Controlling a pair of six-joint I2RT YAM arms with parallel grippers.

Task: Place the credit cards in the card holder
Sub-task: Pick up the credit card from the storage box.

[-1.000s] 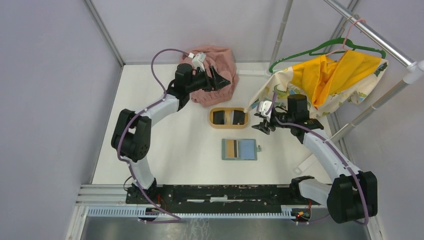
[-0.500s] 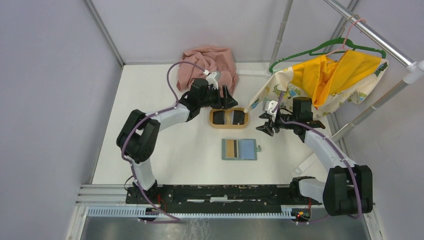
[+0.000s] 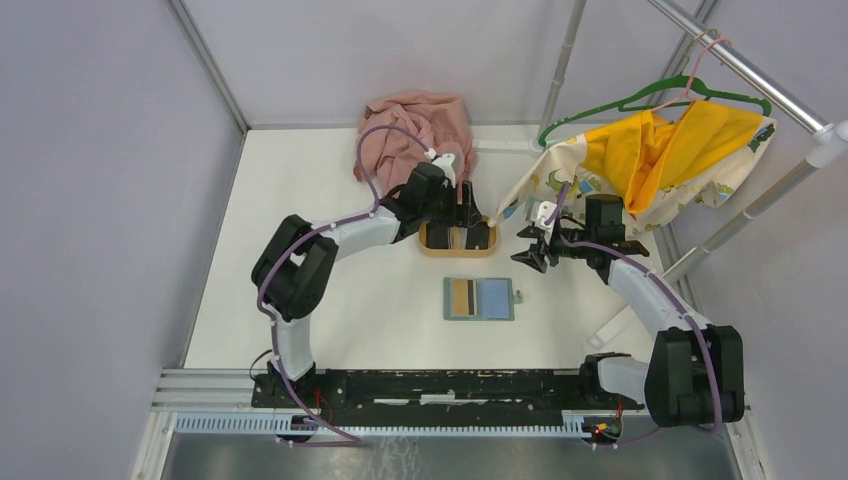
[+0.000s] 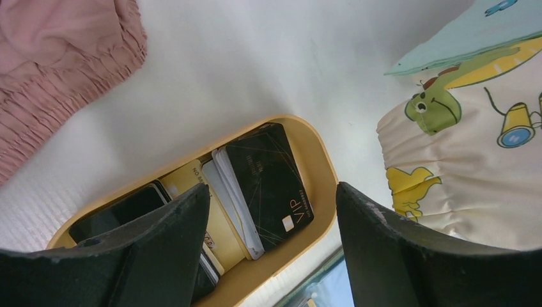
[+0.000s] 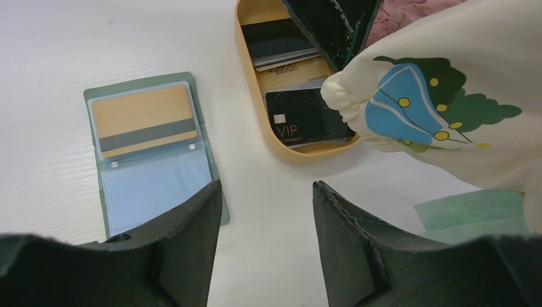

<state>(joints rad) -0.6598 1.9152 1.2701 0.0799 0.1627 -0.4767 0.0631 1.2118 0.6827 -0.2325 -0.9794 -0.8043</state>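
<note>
Left gripper (image 4: 271, 192), wide open and empty, hovers above black VIP card (image 4: 268, 163) topping credit cards (image 4: 233, 198) in oval wooden tray (image 4: 323, 169); card's long axis crosses the jaws' closing line. Right gripper (image 5: 267, 188), open and empty, is farther. Card holder (image 3: 479, 298) lies open on white table (image 4: 255, 64), nearward of tray; printed garment (image 4: 460, 160) crowds tray's right end.

Top external: high, above and behind the arm bases, facing down and forward over the whole white bench (image 3: 330, 300). It is far off, everything small.

Left wrist: close, looking steeply down past the left tool (image 4: 271, 192) into the oval tan wooden tray (image 4: 323, 173).

Right wrist: set a little farther back, looking down past the right tool (image 5: 267, 185) onto the open grey-green folding card holder (image 5: 153, 198) and the same tray (image 5: 307, 153).

Both wrist views share the black VIP-marked card (image 4: 268, 179) and the cream printed cloth (image 4: 460, 160).
</note>
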